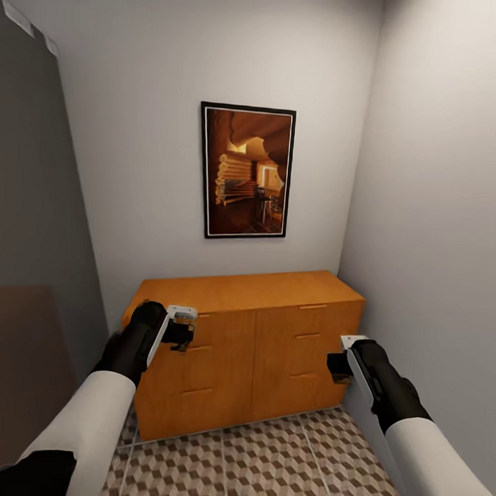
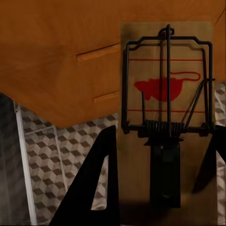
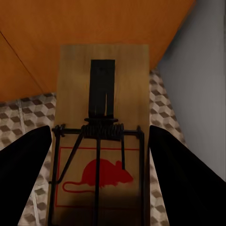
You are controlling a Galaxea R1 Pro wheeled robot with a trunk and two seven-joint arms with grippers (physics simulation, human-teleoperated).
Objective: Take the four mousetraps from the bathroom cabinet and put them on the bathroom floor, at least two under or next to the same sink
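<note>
Mousetraps sit in both of your grippers: in the left wrist view a mousetrap (image 2: pixel 165 113) stands between the two dark fingers (image 2: pixel 96 188), its pale wooden board printed with a red mouse and crossed by a black wire bar and coiled spring, and the left gripper (image 1: pixel 180 336) is clamped on it. In the right wrist view a second mousetrap (image 3: pixel 101 141) with the same red mouse print lies between the dark fingers (image 3: pixel 23 174) of the right gripper (image 1: pixel 338 367), which grips it as well. From the head view you have both arms raised in front of the cabinet (image 1: pixel 244 348), a low orange-brown unit with slim handles, standing against the pale back wall under a framed picture (image 1: pixel 246 171). Your left gripper is close before the cabinet's upper left drawer front, and your right gripper is just off the cabinet's right front corner, near the side wall (image 1: pixel 435 211). All drawer fronts visible in the head view look shut. Below the arms lies the bathroom floor (image 1: pixel 269 463), tiled in a brown, beige and white cube pattern, and the same tiles show behind each held trap in the wrist views.
</note>
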